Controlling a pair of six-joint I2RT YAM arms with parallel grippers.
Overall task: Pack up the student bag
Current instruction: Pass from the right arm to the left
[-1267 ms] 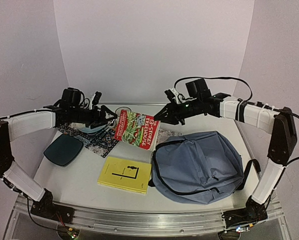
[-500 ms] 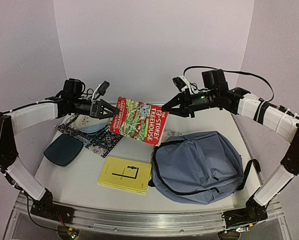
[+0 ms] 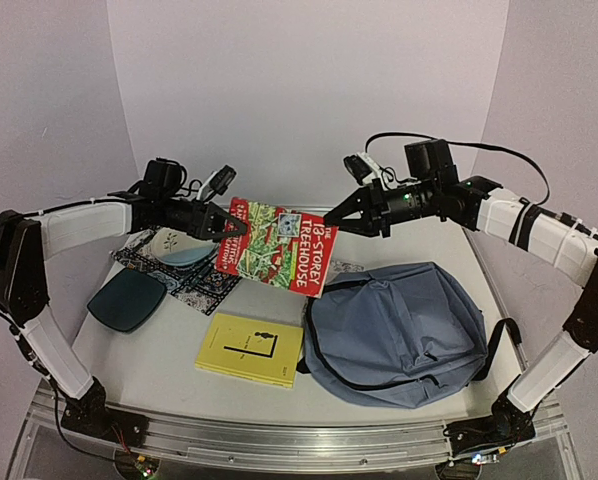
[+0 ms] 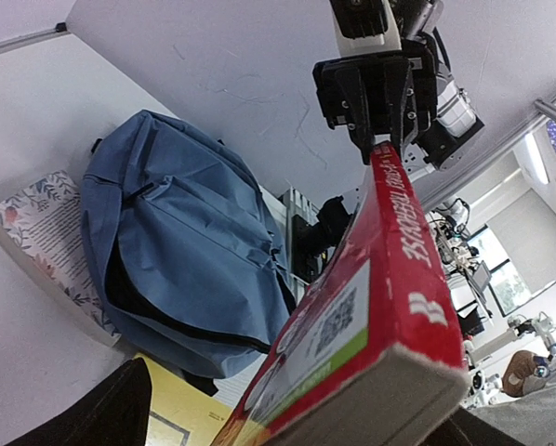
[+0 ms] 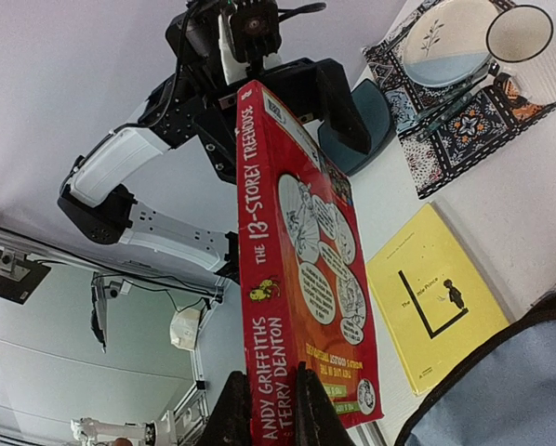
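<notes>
The red book [image 5: 297, 279] carries "THE 13-STOREY TREEHOUSE" and "ANDY GRIFFITHS & TERRY DENTON" on its spine. Its cover repeats "13-STOREY TREEHOUSE" in the top view. Lettering on the yellow book [image 5: 431, 297] is too small to read in the top view.

You had a red book [image 3: 274, 258] with a shiny, smooth paper cover. Your student bag [image 3: 399, 330] was soft blue-grey cloth, dull and a bit wrinkled. The yellow book [image 3: 251, 350] had a flat, dull paper cover. The bowl [image 3: 174, 247] looked smooth and glossy, and the dark tray [image 3: 127, 298] looked smooth too. The table [image 3: 159, 345] was plain, smooth white.
</notes>
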